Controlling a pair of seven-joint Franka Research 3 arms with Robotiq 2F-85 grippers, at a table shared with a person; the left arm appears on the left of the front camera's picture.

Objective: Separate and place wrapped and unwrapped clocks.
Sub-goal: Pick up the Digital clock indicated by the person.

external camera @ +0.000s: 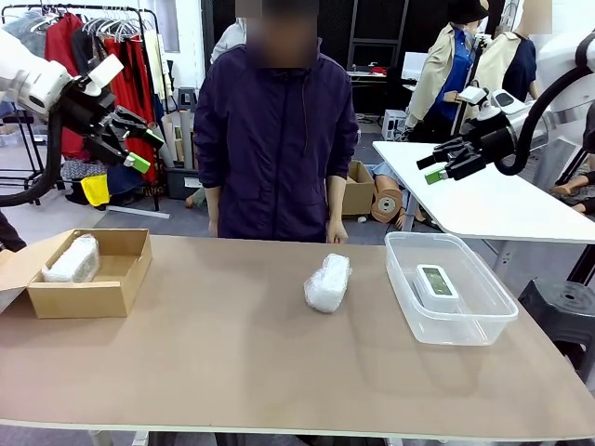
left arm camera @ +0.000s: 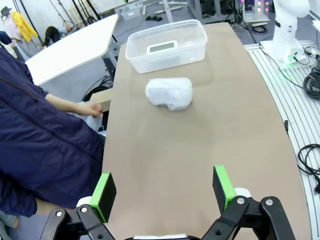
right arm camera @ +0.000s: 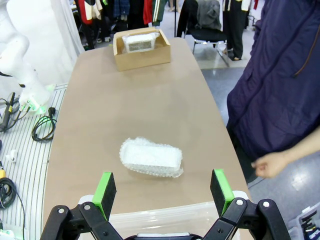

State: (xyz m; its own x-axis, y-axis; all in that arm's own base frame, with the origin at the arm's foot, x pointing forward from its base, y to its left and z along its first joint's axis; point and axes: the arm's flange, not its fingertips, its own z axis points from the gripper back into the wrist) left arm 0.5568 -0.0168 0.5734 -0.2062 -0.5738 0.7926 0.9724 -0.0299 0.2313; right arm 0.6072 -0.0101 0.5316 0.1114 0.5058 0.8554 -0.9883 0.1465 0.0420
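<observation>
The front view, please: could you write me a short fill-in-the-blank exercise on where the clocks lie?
One wrapped bundle lies inside the ____ box.
The bare clock lies in the clear tub, screen facing ____.
The other wrapped bundle lies on the table ____ the box and the tub.
The left gripper and the right gripper are both ____.
Missing words: cardboard; up; between; open.

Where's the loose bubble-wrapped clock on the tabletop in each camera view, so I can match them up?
Front view: the wrapped clock lies mid-table, left of the clear tub.
Left wrist view: the wrapped clock is upper centre, just below the clear tub.
Right wrist view: the wrapped clock is lower centre, above the clear tub rim at the bottom edge.
Shared landmark: the clear tub, beside the bundle in every view.
</observation>
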